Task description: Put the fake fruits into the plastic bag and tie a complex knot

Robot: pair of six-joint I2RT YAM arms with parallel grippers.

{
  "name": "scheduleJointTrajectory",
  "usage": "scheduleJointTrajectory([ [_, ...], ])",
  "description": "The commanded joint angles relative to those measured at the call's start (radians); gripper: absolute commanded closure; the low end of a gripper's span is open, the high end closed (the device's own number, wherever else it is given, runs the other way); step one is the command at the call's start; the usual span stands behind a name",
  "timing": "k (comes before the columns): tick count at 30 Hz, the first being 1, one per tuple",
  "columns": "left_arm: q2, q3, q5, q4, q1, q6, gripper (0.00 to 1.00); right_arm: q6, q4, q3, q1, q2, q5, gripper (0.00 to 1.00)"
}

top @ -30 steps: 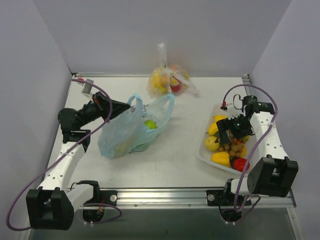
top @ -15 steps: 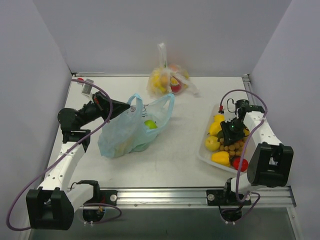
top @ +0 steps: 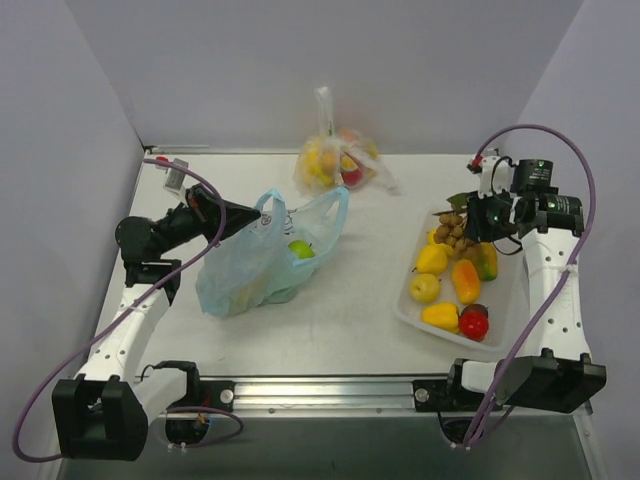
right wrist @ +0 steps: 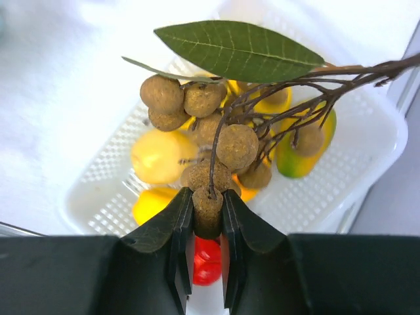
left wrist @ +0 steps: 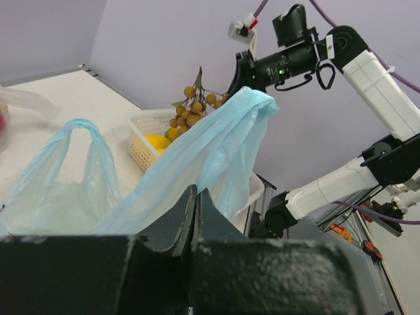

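The light-blue plastic bag lies left of centre with a green apple inside it. My left gripper is shut on the bag's upper edge and holds that side raised. A handle loop stands free beside it. My right gripper is shut on a berry of the brown grape cluster, which hangs above the white basket. The cluster has a green leaf. Yellow, orange and red fake fruits lie in the basket.
A clear bag of fruit with a twisted neck sits at the back centre. The basket rim lies under my right gripper, close to the table's right edge. Grey walls enclose the left, back and right sides.
My right gripper has shut on the grape cluster and lifted it up and back out of the basket. The left arm and the bag have not moved.
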Motion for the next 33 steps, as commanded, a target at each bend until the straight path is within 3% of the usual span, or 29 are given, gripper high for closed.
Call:
scheduleJointTrajectory([
  [1, -0.018, 0.034, 0.024, 0.032, -0.004, 0.018, 1.00, 0.066, -0.045, 0.118, -0.004, 0.025, -0.156, 1.00],
  [8, -0.011, 0.031, 0.018, 0.029, -0.004, 0.021, 1.00, 0.284, 0.132, 0.304, 0.101, 0.115, -0.298, 1.00],
  [15, -0.008, 0.036, 0.021, 0.029, -0.006, 0.018, 1.00, 0.454, 0.344, 0.361, 0.378, 0.203, -0.286, 1.00],
  [22, 0.000, 0.017, 0.004, 0.031, -0.007, 0.018, 1.00, 0.484, 0.588, 0.272, 0.626, 0.295, -0.146, 1.00],
  [33, 0.009, 0.028, -0.004, 0.039, -0.007, 0.008, 1.00, 0.436, 0.716, 0.119, 0.858, 0.395, -0.013, 1.00],
])
